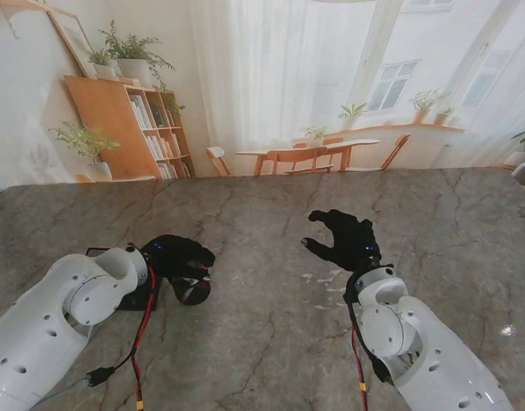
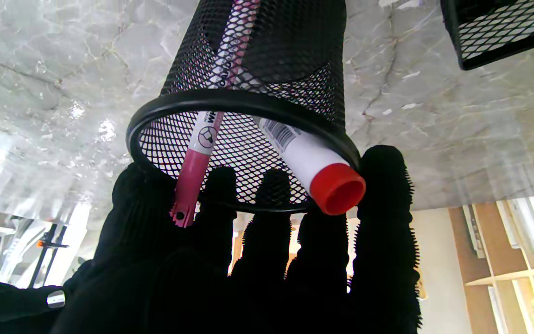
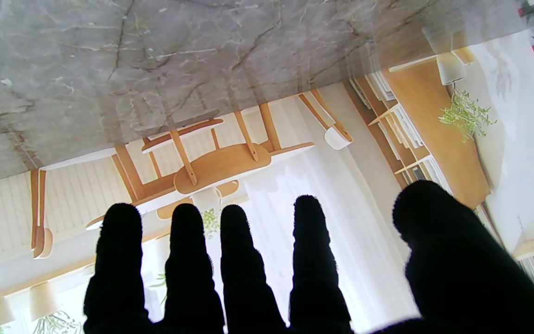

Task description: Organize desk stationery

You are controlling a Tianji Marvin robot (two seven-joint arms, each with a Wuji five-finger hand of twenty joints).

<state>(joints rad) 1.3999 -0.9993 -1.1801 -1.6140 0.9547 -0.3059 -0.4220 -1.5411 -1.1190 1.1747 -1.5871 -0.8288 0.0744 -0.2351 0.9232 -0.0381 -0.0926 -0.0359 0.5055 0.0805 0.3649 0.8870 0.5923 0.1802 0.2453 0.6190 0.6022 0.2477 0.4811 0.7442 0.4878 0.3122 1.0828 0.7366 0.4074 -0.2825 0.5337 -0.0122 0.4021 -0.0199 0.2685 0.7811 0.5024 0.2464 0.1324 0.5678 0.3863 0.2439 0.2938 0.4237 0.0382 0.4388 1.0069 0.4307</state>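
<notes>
A black mesh pen cup [image 2: 271, 46] stands on the marble table [image 1: 262, 342], near my left side [image 1: 193, 291]. A pink marker [image 2: 197, 162] and a white glue stick with a red cap [image 2: 315, 162] lean inside it, their ends sticking past the rim. My left hand [image 2: 248, 269] in its black glove grips the cup at its mouth [image 1: 181, 255], fingers against the rim. My right hand [image 1: 346, 240] floats over bare table with its fingers spread [image 3: 248, 278] and nothing in it.
A second black mesh container [image 2: 503, 32] [image 1: 140, 298] sits close beside the cup, partly under my left wrist. A red and black cable [image 1: 142, 342] hangs from the left arm. A printed room backdrop rises behind the table's far edge.
</notes>
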